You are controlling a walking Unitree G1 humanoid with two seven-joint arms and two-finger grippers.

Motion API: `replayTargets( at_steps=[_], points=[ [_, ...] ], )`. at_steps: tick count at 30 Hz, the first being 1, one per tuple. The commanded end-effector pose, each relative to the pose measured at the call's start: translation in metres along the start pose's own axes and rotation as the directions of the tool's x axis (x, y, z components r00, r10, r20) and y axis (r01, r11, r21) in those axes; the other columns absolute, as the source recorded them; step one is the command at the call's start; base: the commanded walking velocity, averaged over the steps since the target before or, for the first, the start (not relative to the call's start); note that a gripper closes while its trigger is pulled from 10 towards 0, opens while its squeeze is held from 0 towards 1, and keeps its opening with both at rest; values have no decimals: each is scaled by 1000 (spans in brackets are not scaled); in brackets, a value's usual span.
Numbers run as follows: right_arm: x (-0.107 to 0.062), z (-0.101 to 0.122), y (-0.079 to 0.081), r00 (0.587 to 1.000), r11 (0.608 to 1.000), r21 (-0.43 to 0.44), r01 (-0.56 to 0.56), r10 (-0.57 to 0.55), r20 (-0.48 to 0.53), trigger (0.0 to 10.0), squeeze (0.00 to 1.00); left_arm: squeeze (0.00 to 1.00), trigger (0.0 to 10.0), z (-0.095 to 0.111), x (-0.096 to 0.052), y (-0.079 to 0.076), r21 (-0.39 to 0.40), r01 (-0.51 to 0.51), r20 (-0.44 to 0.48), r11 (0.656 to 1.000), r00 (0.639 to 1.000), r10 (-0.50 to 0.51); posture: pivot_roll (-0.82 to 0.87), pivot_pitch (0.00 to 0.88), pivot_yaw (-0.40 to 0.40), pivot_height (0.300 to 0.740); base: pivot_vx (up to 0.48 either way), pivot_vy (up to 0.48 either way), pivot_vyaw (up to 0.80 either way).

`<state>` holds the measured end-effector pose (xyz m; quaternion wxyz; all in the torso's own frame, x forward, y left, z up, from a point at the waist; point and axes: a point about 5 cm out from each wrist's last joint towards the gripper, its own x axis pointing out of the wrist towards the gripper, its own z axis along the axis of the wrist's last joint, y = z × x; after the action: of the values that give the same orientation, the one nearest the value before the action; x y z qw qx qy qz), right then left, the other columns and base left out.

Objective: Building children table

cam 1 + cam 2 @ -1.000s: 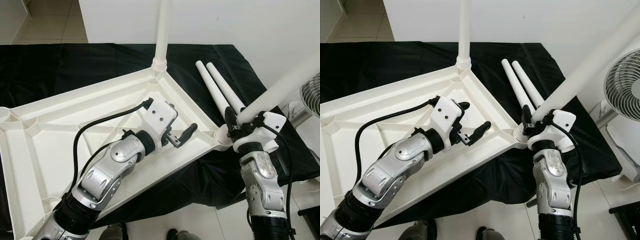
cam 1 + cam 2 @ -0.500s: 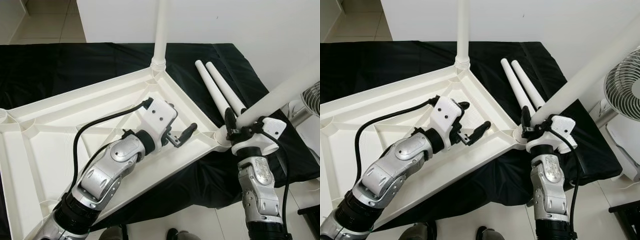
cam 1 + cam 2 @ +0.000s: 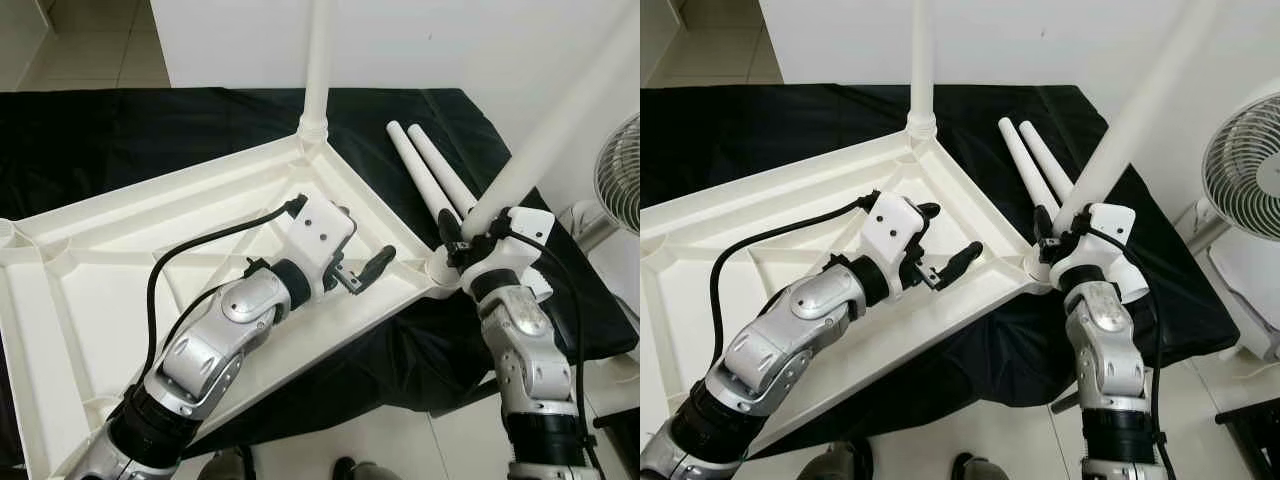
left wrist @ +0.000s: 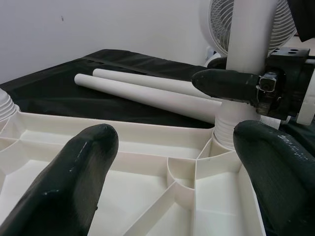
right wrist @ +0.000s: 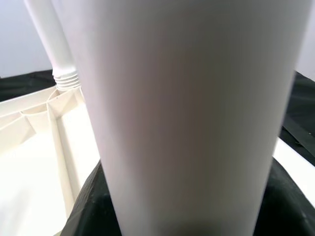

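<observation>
The white table top point(image 3: 120, 250) lies underside up on a black cloth. One white leg point(image 3: 318, 70) stands in its far corner socket. My right gripper point(image 3: 470, 238) is shut on a second white leg point(image 3: 545, 140) just above the right corner socket point(image 3: 440, 268); this leg leans up to the right, and its shaft point(image 5: 187, 108) looms close in the right wrist view. My left gripper point(image 3: 365, 238) hovers open over the table top's ribs near that corner, its fingers point(image 4: 74, 182) wide apart with nothing between. Two loose legs point(image 3: 432, 180) lie side by side on the cloth.
A white fan point(image 3: 1245, 170) stands on the floor at the right, close to the held leg. The black cloth point(image 3: 150, 130) covers the raised surface, whose front edge point(image 3: 400, 400) drops to tiled floor. A white wall point(image 3: 450, 40) rises behind.
My right wrist has turned and the held leg now stands steeper, its top swung left toward upright over the corner socket. The left arm has stayed where it was.
</observation>
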<state>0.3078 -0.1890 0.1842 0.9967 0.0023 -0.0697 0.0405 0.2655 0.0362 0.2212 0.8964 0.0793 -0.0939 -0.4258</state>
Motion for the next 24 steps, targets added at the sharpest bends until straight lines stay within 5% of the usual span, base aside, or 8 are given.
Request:
replayTargets(
  at_steps=[1,7,11,24],
  points=[
    [-9,-43,-1,974,999,46,3,7,-225,10000,0,0,10000,5,0,-8,12,96,18,995,995,-96,80,178,-28,740,0,0,0],
    [-7,-42,-3,970,997,71,-6,23,-244,10000,0,0,10000,5,0,-8,12,94,17,996,995,-94,82,175,-36,740,0,0,0],
    [-11,-49,-17,959,982,149,112,-68,-276,10000,0,0,10000,5,0,-9,13,95,20,995,995,-95,84,170,-40,740,0,0,0],
    [-26,-51,-3,975,996,63,65,-49,-218,10000,0,0,10000,5,-1,-10,11,99,20,995,995,-99,76,173,-36,740,0,0,0]
  ],
)
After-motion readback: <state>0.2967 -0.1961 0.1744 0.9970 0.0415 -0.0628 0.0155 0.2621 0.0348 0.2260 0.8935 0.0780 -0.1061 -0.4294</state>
